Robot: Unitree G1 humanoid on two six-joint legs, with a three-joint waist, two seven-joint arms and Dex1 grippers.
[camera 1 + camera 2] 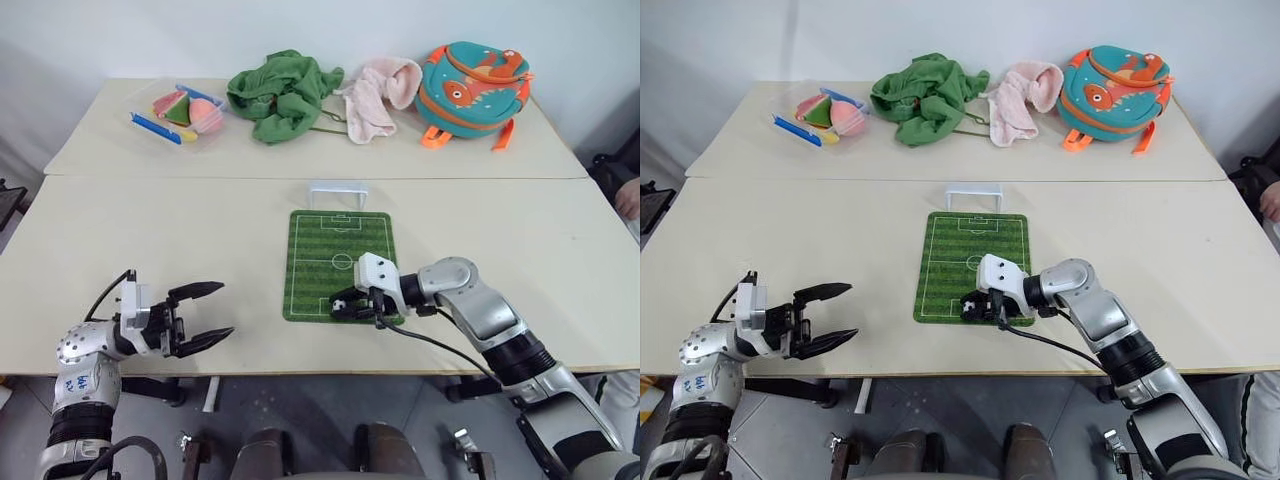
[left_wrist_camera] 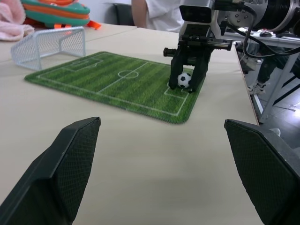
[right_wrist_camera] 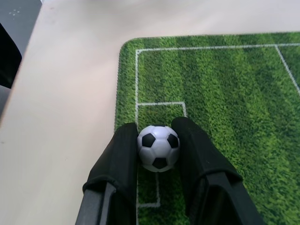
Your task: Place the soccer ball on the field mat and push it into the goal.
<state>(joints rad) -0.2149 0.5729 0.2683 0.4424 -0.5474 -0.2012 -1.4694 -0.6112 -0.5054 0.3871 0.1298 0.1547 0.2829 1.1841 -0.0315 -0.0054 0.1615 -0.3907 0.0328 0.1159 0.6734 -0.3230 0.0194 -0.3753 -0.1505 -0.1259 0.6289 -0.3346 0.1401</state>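
The green field mat (image 1: 340,245) lies in the middle of the near table, with the white goal (image 1: 337,193) standing just past its far edge. My right gripper (image 1: 345,305) is shut on the tiny soccer ball (image 3: 158,147), holding it low over the mat's near end by the small penalty box. The ball (image 2: 184,80) sits between both black fingers (image 3: 121,159). Whether it rests on the mat I cannot tell. My left gripper (image 1: 208,314) hangs open over bare table to the left of the mat, its jaws wide apart and empty.
On the far table lie a clear tray of toys (image 1: 180,112), a green cloth (image 1: 282,92), a pink cloth (image 1: 378,92) and a teal fish backpack (image 1: 472,88). A person (image 2: 161,14) stands beyond the table in the left wrist view.
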